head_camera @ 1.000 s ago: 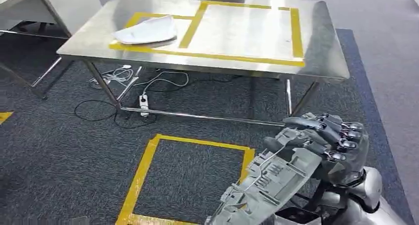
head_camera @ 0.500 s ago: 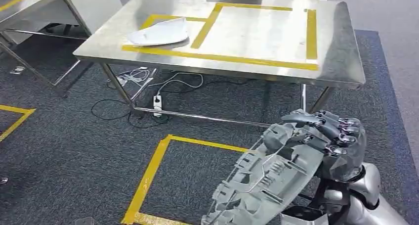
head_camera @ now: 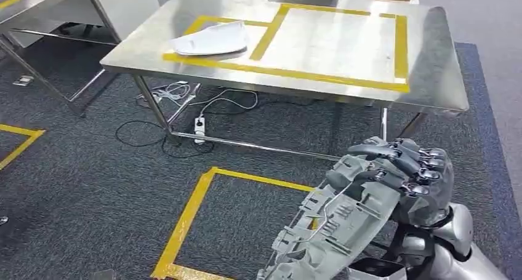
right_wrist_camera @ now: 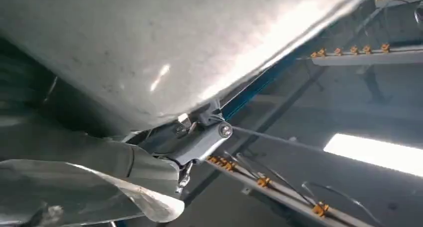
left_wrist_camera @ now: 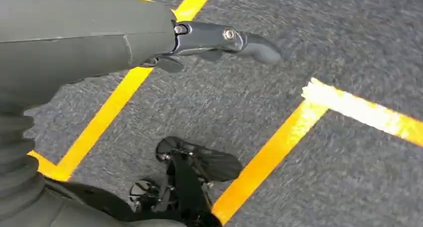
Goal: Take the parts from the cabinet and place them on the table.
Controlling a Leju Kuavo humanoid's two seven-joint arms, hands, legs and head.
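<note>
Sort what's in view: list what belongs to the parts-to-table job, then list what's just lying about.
Job:
- grey plastic part, held by the right hand
- steel table with yellow-taped zones
- white part already lying on the table

Lying about:
- power strip and cables on the carpet under the table
- yellow tape square on the floor
- second table at far left

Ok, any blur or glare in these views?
Head view: sharp, soft sheen on the steel table. Left wrist view: carpet and yellow tape smeared, the tape's end blown out. Right wrist view: glare on the grey part, bright ceiling light.
</note>
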